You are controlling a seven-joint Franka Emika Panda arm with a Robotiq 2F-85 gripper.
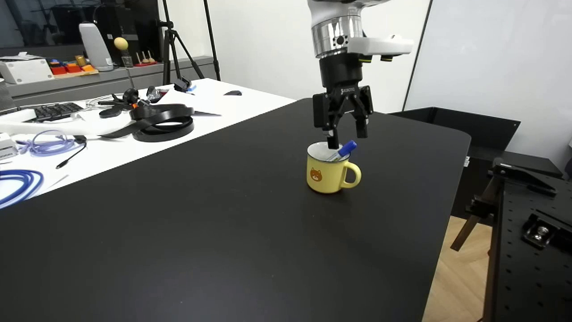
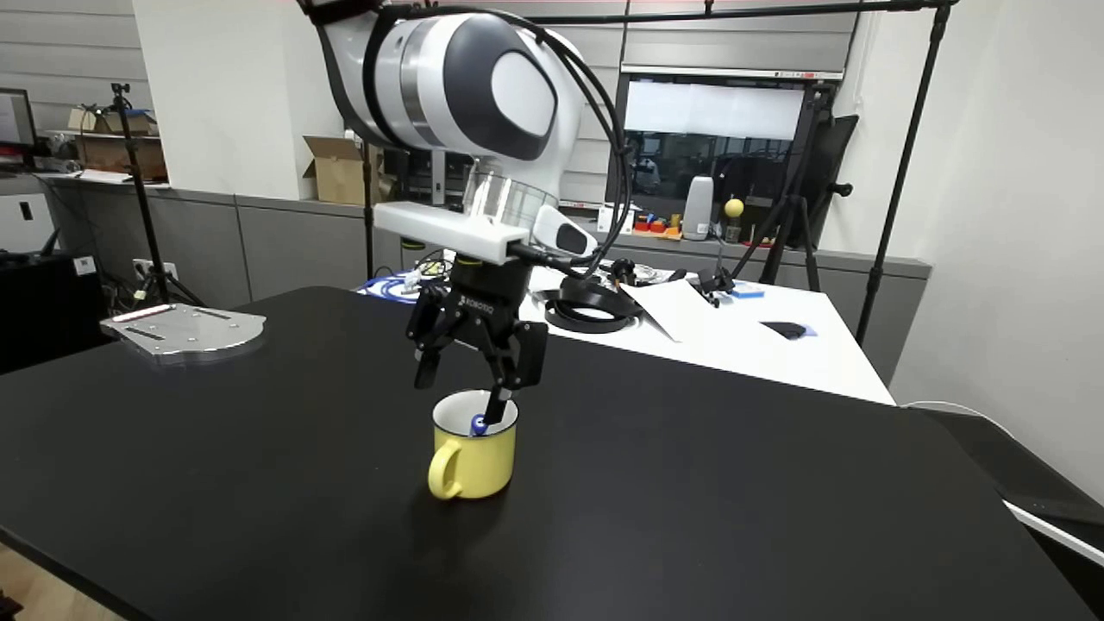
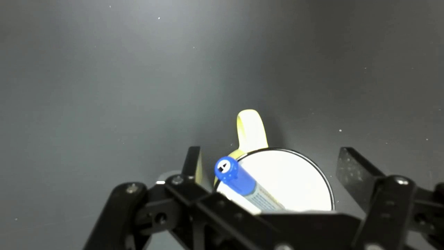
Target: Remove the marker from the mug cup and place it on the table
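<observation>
The yellow mug cup (image 1: 326, 176) stands upright on the black table (image 1: 201, 232). It also shows in an exterior view (image 2: 489, 466) and in the wrist view (image 3: 252, 132). The marker (image 1: 347, 148) leans in the mug, its blue end sticking out over the rim near the handle; it also shows here (image 2: 479, 424) and in the wrist view (image 3: 244, 182). Its lower part is hidden inside the mug. My gripper (image 3: 270, 154) is open and empty just above the mug, fingers pointing down, as both exterior views (image 1: 347, 136) (image 2: 460, 395) show. In the wrist view the marker lies between the fingers, nearer the left one.
A white table (image 1: 250, 103) with cables, black straps and gear adjoins the black table. A flat silver metal plate (image 2: 185, 332) lies at the black table's far left in an exterior view. A black perforated panel (image 1: 536, 259) stands beyond the table's right edge in an exterior view.
</observation>
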